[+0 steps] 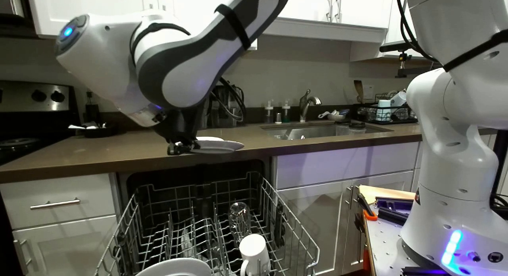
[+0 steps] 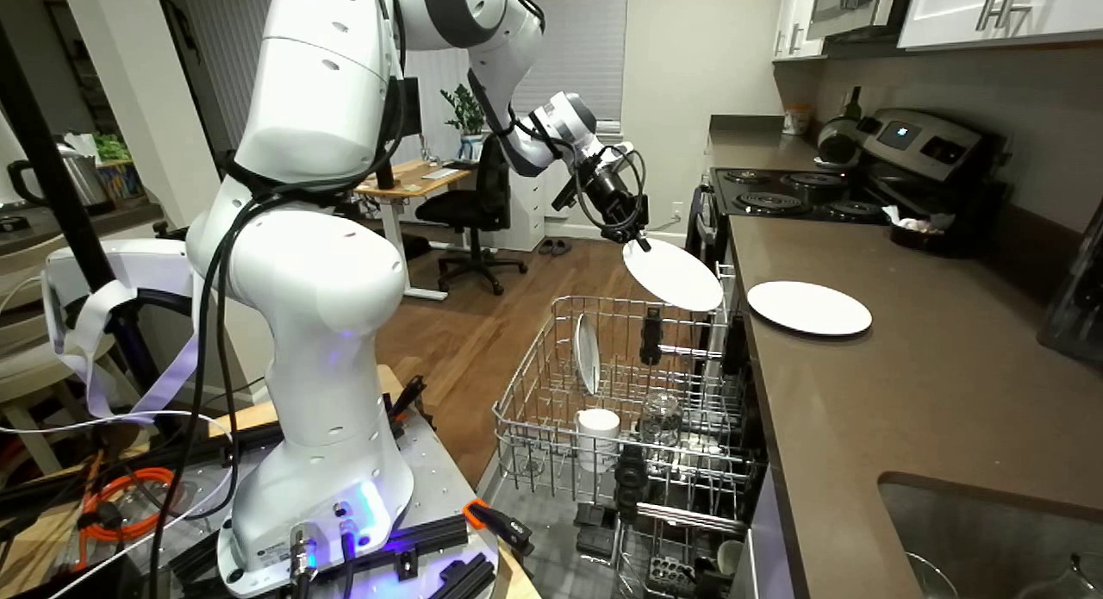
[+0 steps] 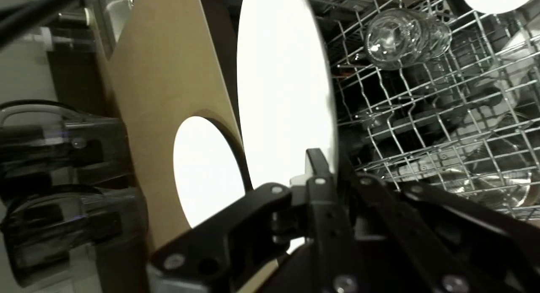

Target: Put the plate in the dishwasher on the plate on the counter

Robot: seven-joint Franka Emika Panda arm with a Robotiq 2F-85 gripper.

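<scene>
We see a robot's gripper (image 2: 644, 240) clamped on the rim of a white plate (image 2: 674, 277), which hangs in midair beside the front edge of the counter (image 2: 939, 383), higher than the wire rack (image 1: 293, 218) extended from the dishwasher (image 1: 159, 174). In an exterior view we get the full face of the counter plate (image 2: 808, 308), lying flat near that edge, with a desk (image 2: 415, 185) and chair (image 2: 470, 207) in the background; in an exterior view that takes in the faucet (image 1: 306, 104), the held plate hides most of it, leaving a pale strip. Only the wrist view brings us close to one finger (image 3: 318, 163) laid over the held plate's face. A third plate (image 2: 587, 355) stands whole in the rack in an exterior view, near a white mug (image 2: 597, 425) and a clear glass (image 2: 662, 416). The arm (image 2: 314, 263) rises from its base (image 2: 293, 506), runs out of the frame at the top in both exterior views and slopes back down, its wrist (image 1: 97, 63) bent above the gripper, while a blue light (image 2: 376, 502) glows on the base.
</scene>
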